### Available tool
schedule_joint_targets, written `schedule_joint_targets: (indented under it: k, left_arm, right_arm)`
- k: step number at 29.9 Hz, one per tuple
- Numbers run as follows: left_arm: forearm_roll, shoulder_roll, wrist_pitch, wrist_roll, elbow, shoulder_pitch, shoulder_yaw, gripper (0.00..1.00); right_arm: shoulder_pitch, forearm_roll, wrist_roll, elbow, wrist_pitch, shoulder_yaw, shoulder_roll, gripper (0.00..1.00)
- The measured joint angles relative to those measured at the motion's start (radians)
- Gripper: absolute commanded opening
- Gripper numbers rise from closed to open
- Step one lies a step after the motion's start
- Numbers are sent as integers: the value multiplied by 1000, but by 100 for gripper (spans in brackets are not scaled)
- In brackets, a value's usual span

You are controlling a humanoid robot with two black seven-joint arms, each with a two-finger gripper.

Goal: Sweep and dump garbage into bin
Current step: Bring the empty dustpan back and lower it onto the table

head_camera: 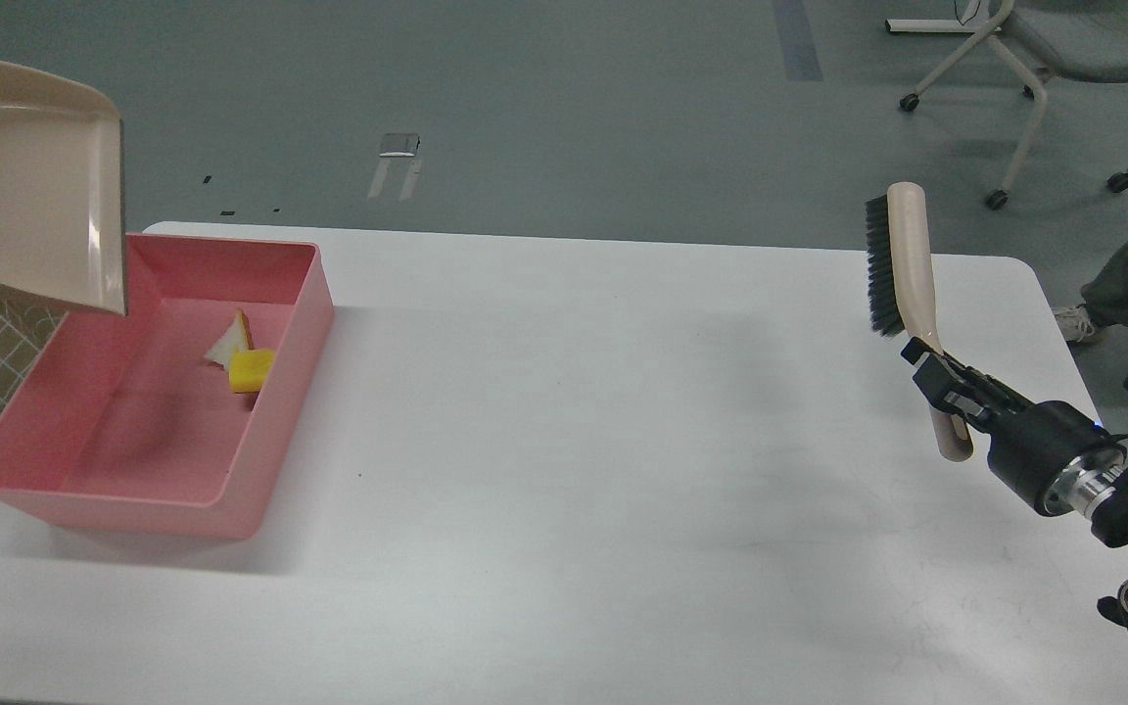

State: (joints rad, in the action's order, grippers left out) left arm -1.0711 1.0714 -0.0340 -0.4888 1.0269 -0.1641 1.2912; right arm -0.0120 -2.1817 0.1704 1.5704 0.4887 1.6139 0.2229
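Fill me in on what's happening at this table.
A robot is clearing garbage. The yellow sponge and bread slice lie inside the pink bin, against its right wall. The beige dustpan hangs empty and tilted above the bin's far left corner; the hand holding it is out of view. The right hand holds the brush upright over the table.
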Motion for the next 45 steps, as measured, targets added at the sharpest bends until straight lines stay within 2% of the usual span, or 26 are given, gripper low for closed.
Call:
schedule_joint_targets:
  k: [7, 11, 18, 24, 28, 32, 36, 39, 45]
  left_arm:
    - [187, -11, -110, 0, 120, 16, -19, 16]
    - [199, -31, -121, 0, 183, 22, -69, 16]
    - [180, -229, -110, 0, 311, 9, -88, 16]
    - [25, -456, -5, 0, 348, -43, -99, 16]
    - [-56, -614, 41, 47, 358, -90, -165, 16]
    - [-148, -731, 167, 77, 308, -140, -295, 16]
    - [-170, -815, 243, 84, 269, -177, -446, 17]
    - [-173, -849, 273, 111, 237, -186, -537, 18]
    - [-183, -899, 286, 129, 173, -188, -583, 18]
  right_arm:
    - [8, 0, 0, 0, 0, 0, -1, 4]
    - [9, 0, 0, 2, 0, -1, 3, 4]
    - [-10, 1, 0, 6, 0, -8, 16, 4]
    - [-76, 13, 12, 14, 0, -11, 45, 4]
    - [-119, 24, 28, 16, 0, -11, 98, 4]
    - [-139, 57, 33, 18, 0, -16, 114, 4]
    - [-150, 65, 34, 18, 0, -25, 124, 4]
    - [-154, 66, 34, 18, 0, -37, 135, 4]
    - [-155, 66, 34, 18, 0, -60, 140, 4]
